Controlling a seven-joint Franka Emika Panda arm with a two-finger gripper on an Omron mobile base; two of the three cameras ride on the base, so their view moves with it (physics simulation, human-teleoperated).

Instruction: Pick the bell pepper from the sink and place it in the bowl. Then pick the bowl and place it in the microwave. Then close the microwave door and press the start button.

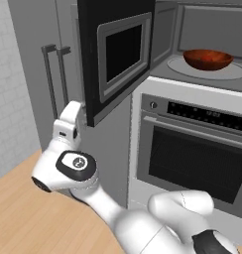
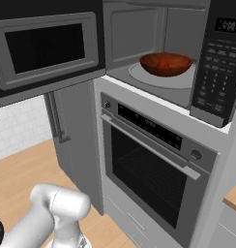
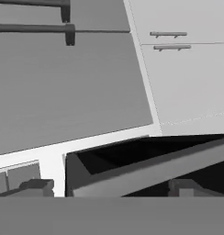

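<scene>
While microwave door point(image 1: 120, 54) hangs open, bowl point(image 2: 166, 64) sits upright on turntable point(image 2: 141, 75).

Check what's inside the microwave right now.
The bowl sits on the round turntable inside the microwave, microwave door open. A small red shape shows in the bowl, probably the bell pepper; the rim hides the rest.

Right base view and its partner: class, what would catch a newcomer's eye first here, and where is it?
The wide, glossy red-orange bowl stands out, sitting on the round turntable inside the open black-fronted microwave, with a small red bell pepper in it. Next comes the grey-framed microwave door, swung wide open to the left. Below the microwave is the large steel oven with its bar handle.
</scene>
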